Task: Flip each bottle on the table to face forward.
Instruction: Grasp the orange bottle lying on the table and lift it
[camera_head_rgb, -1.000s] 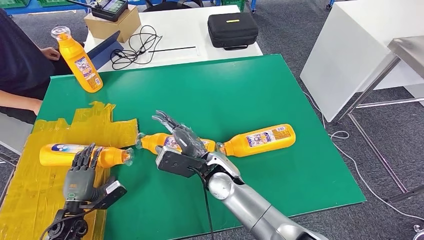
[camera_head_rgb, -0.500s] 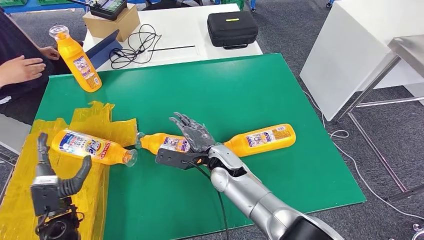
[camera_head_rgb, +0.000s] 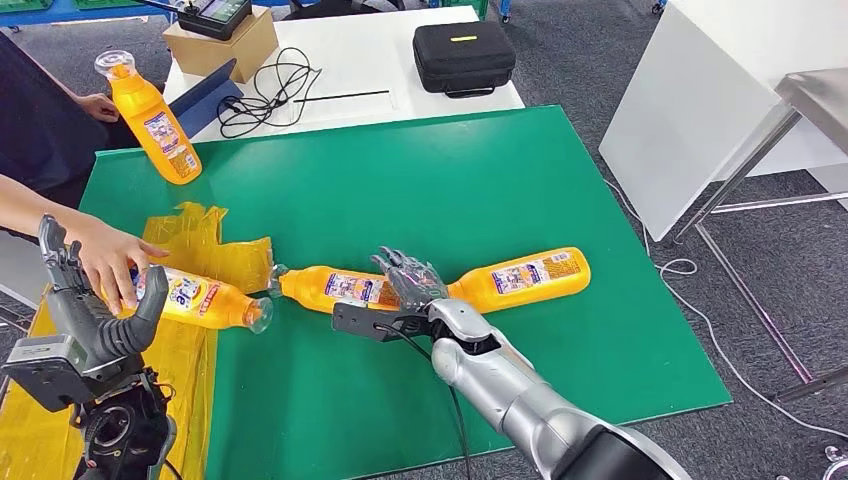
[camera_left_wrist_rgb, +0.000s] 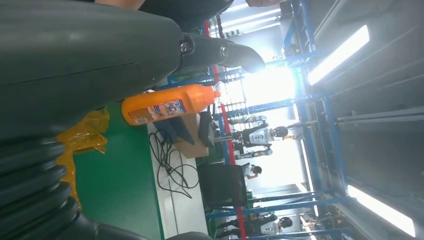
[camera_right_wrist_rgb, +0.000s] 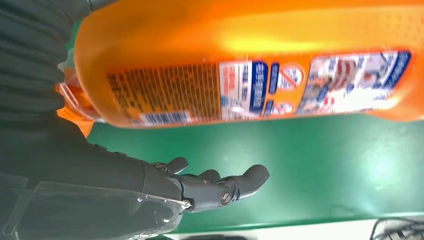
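Our right hand (camera_head_rgb: 408, 280) is in the air, fingers spread, grasping nothing, between the middle bottle (camera_head_rgb: 335, 288) and right bottle (camera_head_rgb: 520, 276), both lying left-right on the bench (camera_head_rgb: 420, 170); left hand (camera_head_rgb: 85, 310) hovers open.

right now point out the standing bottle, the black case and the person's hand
standing bottle (camera_head_rgb: 152, 121), head view, on its orange body at the label
black case (camera_head_rgb: 464, 57), head view, middle of its lid
person's hand (camera_head_rgb: 108, 258), head view, back of the hand

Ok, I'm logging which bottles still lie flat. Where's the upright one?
In the head view the upright bottle stands at the green table's far left corner, near the cardboard box and the person's dark sleeve.
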